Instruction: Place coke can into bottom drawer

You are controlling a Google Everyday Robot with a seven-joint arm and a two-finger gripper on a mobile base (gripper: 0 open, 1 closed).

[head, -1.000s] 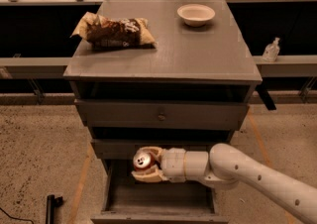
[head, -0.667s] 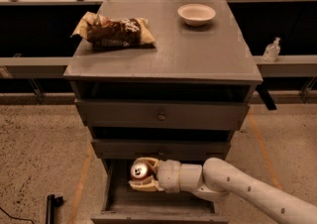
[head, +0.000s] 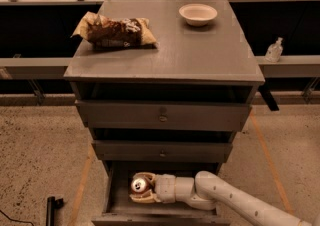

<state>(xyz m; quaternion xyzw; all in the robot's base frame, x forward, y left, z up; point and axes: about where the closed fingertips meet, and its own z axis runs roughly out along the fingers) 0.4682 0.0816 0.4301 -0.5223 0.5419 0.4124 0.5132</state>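
The coke can, red with a silver top and pull tab, sits upright between the fingers of my gripper. The gripper is shut on the can and holds it inside the open bottom drawer, over the left part of its plain grey inside. My white arm reaches in from the lower right. The drawer's floor under the can is hidden, so I cannot tell whether the can touches it.
Two shut knobbed drawers sit above the open one. On the cabinet top lie a brown chip bag at the left and a white bowl at the back right. A small bottle stands on the right ledge.
My gripper has moved left and down with the can, from in front of the drawer opening to inside the bottom drawer.
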